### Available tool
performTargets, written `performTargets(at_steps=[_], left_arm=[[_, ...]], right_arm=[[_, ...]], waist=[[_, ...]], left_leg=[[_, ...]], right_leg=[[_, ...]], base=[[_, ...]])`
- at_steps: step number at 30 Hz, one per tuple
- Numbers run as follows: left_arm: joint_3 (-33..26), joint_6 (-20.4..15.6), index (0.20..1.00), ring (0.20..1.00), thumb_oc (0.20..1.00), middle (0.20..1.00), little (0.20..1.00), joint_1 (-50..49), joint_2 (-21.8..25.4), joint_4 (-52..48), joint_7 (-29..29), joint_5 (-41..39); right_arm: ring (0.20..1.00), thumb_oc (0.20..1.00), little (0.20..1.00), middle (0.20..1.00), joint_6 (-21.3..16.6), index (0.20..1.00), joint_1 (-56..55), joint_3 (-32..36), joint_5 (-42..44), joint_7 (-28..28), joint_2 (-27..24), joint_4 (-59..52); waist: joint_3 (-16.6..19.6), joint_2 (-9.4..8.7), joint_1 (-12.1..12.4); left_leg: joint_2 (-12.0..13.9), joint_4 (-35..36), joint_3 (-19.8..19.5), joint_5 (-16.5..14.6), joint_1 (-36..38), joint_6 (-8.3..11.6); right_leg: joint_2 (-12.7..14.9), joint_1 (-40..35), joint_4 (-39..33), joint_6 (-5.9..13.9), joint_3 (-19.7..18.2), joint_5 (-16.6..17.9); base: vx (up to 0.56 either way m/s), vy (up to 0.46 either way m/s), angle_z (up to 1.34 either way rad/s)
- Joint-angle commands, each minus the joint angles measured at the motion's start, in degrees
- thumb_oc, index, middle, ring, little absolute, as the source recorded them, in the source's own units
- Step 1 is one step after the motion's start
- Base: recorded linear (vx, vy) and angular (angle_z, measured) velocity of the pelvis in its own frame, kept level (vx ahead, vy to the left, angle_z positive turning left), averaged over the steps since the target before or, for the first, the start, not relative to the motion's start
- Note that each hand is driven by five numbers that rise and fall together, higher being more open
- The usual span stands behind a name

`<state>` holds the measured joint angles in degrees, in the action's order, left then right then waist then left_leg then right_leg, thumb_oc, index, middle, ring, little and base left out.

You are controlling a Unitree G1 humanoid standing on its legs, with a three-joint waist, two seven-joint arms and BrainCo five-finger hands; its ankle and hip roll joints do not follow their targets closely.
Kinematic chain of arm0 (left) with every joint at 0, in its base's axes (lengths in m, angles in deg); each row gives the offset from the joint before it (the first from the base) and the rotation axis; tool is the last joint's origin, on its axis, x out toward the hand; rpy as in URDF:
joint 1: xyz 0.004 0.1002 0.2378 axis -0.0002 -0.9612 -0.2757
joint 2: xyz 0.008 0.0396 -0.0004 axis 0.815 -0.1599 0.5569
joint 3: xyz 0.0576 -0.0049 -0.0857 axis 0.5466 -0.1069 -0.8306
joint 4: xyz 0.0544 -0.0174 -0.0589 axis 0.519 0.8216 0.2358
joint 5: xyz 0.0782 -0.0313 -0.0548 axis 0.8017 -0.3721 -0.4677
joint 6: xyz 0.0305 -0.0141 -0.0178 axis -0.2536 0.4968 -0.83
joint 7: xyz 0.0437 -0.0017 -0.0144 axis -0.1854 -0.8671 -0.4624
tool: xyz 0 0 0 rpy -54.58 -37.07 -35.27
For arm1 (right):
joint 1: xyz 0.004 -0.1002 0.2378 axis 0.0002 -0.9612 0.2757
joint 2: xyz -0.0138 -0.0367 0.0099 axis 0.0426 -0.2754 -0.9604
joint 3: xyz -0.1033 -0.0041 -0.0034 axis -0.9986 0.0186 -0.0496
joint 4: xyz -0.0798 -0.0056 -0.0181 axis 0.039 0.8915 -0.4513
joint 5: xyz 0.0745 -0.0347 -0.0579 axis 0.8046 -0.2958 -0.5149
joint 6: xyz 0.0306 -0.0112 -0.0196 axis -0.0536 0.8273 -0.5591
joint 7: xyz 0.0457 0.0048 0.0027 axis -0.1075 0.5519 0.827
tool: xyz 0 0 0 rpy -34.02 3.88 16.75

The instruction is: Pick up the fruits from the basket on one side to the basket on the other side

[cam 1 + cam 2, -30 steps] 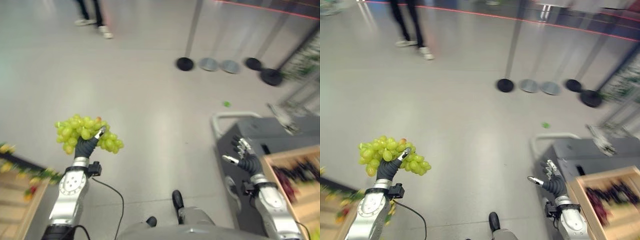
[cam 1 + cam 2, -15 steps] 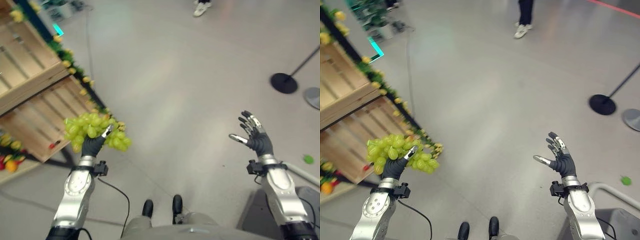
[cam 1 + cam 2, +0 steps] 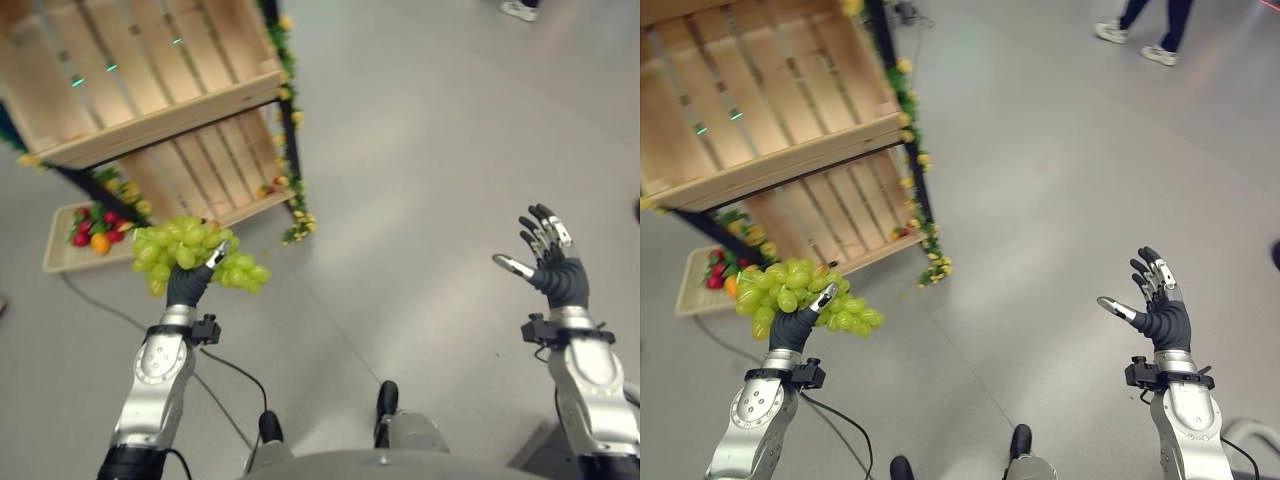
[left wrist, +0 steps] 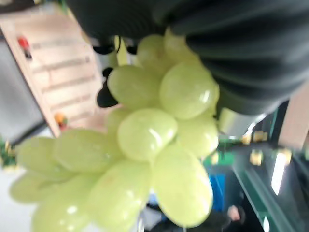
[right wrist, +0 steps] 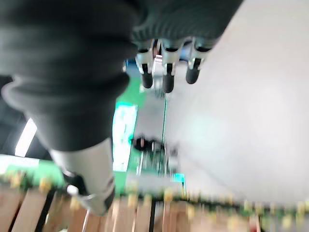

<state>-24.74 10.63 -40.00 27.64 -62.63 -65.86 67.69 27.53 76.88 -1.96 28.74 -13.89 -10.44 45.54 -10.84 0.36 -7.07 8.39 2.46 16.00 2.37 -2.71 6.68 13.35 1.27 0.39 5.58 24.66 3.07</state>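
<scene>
A bunch of green grapes point(image 3: 195, 253) is gripped from below by the curled left robot hand point(image 3: 186, 285), raised clear of the floor, presumably for carrying. The wooden crate shelf point(image 3: 150, 110) and a fruit basket point(image 3: 62, 258) are seen far left. The right robot hand point(image 3: 1160, 315) is spread and empty.

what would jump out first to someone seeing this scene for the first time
A big bunch of pale green grapes, gripped in the robot's raised left hand, draws the eye first. Beyond it stands a tiered stand of slatted wooden crates, with a flat tray of red and orange fruit on the floor beside it. The right hand is held up open, holding nothing.
</scene>
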Motion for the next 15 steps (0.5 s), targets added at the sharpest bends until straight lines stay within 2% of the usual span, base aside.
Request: performTargets(at_steps=[1,3,4,5,6,7,8,9,10,11,12,14,15], left_arm=[[-3.7,-5.2,0.2,0.2,0.2,0.2,0.2,1.9,4.2,-4.3,-0.7,0.3],[-4.4,-5.2,0.2,0.2,0.2,0.2,0.2,1.1,4.6,-4.6,-0.8,0.9],[-4.5,-5.0,0.2,0.2,0.2,0.2,0.2,1.2,5.0,-4.7,-1.1,1.5],[-4.5,-5.0,0.2,0.2,0.2,0.2,0.2,1.3,5.1,-4.8,-1.1,1.6],[-4.3,-5.1,0.2,0.2,0.2,0.2,0.2,1.3,5.4,-4.9,-1.4,1.8],[-4.3,-5.1,0.2,0.2,0.2,0.2,0.2,1.3,5.4,-5.0,-1.4,1.9],[-4.3,-5.1,0.2,0.2,0.2,0.2,0.2,1.3,5.9,-4.8,-2.4,3.6],[-4.3,-5.1,0.2,0.2,0.2,0.2,0.2,1.3,5.8,-4.9,-2.4,3.7],[-3.7,-5.1,0.2,0.2,0.2,0.2,0.2,1.6,5.6,-4.3,-1.9,3.1],[-3.7,-5.1,0.2,0.2,0.2,0.2,0.2,1.6,5.5,-4.2,-1.9,3.1],[-3.7,-4.8,0.2,0.2,0.2,0.2,0.2,1.2,5.0,-4.2,-1.7,3.1],[-3.8,-4.3,0.2,0.2,0.2,0.2,0.2,0.7,4.9,-4.5,-1.6,4.1],[-3.8,-4.3,0.2,0.2,0.2,0.2,0.2,0.7,4.9,-4.5,-1.6,4.1]], right_arm=[[1.0,1.0,1.0,1.0,-2.0,1.0,5.5,-0.4,-0.8,-0.8,-1.2,-2.0],[1.0,1.0,1.0,1.0,-1.2,1.0,5.7,-1.1,-2.2,-0.4,-0.8,-2.1],[1.0,1.0,1.0,1.0,-1.0,1.0,6.0,-1.0,-2.6,-0.6,-0.3,-2.2],[1.0,1.0,1.0,1.0,-1.0,1.0,6.0,-1.0,-2.7,-0.6,-0.2,-2.2],[1.0,1.0,1.0,1.0,-1.0,1.0,6.9,-2.2,-3.4,-0.8,0.8,-2.3],[1.0,1.0,1.0,1.0,-1.0,1.0,7.0,-2.3,-3.5,-0.8,0.8,-2.3],[1.0,1.0,1.0,1.0,-0.7,1.0,8.2,-4.2,-3.8,-0.6,1.4,-2.0],[1.0,1.0,1.0,1.0,-0.8,1.0,8.3,-4.3,-3.8,-0.7,1.3,-1.9],[1.0,1.0,1.0,1.0,-0.4,1.0,6.8,-4.2,-3.4,0.5,1.9,-1.8],[1.0,1.0,1.0,1.0,-0.4,1.0,6.8,-4.1,-3.4,0.5,1.8,-1.8],[1.0,1.0,1.0,1.0,-0.6,1.0,4.6,-3.2,-2.2,1.3,2.0,-1.7],[1.0,1.0,1.0,1.0,-0.4,1.0,3.7,-2.5,-1.7,1.3,2.5,-1.1],[1.0,1.0,1.0,1.0,-0.4,1.0,3.7,-2.5,-1.7,1.3,2.5,-1.1]], waist=[[1.9,-1.73,2.3],[1.7,-2.84,3.8],[1.6,-3.19,4.5],[1.6,-3.43,4.3],[1.0,-2.97,5.1],[1.0,-3.11,5.0],[0.5,-2.03,5.7],[0.5,-2.11,5.7],[0.7,-0.64,4.0],[0.8,-0.61,4.0],[0.4,0.31,3.8],[0.1,0.89,3.6],[0.2,0.95,3.4]], left_leg=[[5.7,-9.0,1.0,-3.5,-0.8,1.97],[3.0,-12.8,-0.1,-8.0,-2.1,-0.08],[1.0,-12.8,-0.3,-9.0,-2.6,-1.19],[0.6,-12.8,-0.4,-9.1,-2.7,-1.48],[-2.6,-12.6,-2.9,-10.3,-3.2,-3.57],[-2.9,-12.6,-2.9,-10.4,-3.2,-3.79],[-6.2,-10.4,-4.5,-9.2,-2.1,-6.06],[-6.3,-10.1,-4.5,-9.1,-2.0,-6.06],[-8.0,-6.6,-8.4,-7.8,0.4,-6.93],[-7.9,-6.3,-8.4,-7.6,0.4,-6.87],[-9.3,-3.2,-11.7,-6.4,2.7,-6.94],[-9.9,-0.2,-14.8,-5.5,4.4,-6.78],[-9.9,-0.1,-15.0,-5.2,4.3,-6.79]], right_leg=[[2.2,-1.9,-0.6,5.61,1.9,-1.3],[6.4,-3.5,2.2,6.81,3.2,0.4],[8.6,-3.7,5.4,7.31,3.6,2.5],[9.1,-3.6,5.7,7.64,3.6,2.5],[12.4,-1.6,11.3,7.24,1.7,5.7],[12.7,-1.4,11.6,7.46,1.6,5.7],[13.2,-0.1,15.1,5.79,0.0,7.4],[13.3,0.2,15.4,5.76,-0.2,7.2],[4.5,4.1,19.4,3.58,-9.1,0.3],[4.5,4.3,19.5,3.41,-9.2,0.3],[-0.4,7.7,21.0,2.41,-9.0,-4.3],[-1.8,9.6,19.9,1.55,-6.2,-6.2],[-1.8,9.6,19.6,1.48,-6.0,-5.9]], base=[[0.11,0.421,1.08],[0.17,0.564,0.77],[0.11,0.387,0.37],[0.14,0.56,0.83],[0.09,0.373,0.98],[0.19,0.788,1.27],[0.1,0.443,0.78],[0.3,0.723,0.78],[0.2,0.283,0.67],[0.43,0.505,1.09],[0.29,0.267,0.98],[0.27,0.216,1.24],[0.16,0.083,1.6]])
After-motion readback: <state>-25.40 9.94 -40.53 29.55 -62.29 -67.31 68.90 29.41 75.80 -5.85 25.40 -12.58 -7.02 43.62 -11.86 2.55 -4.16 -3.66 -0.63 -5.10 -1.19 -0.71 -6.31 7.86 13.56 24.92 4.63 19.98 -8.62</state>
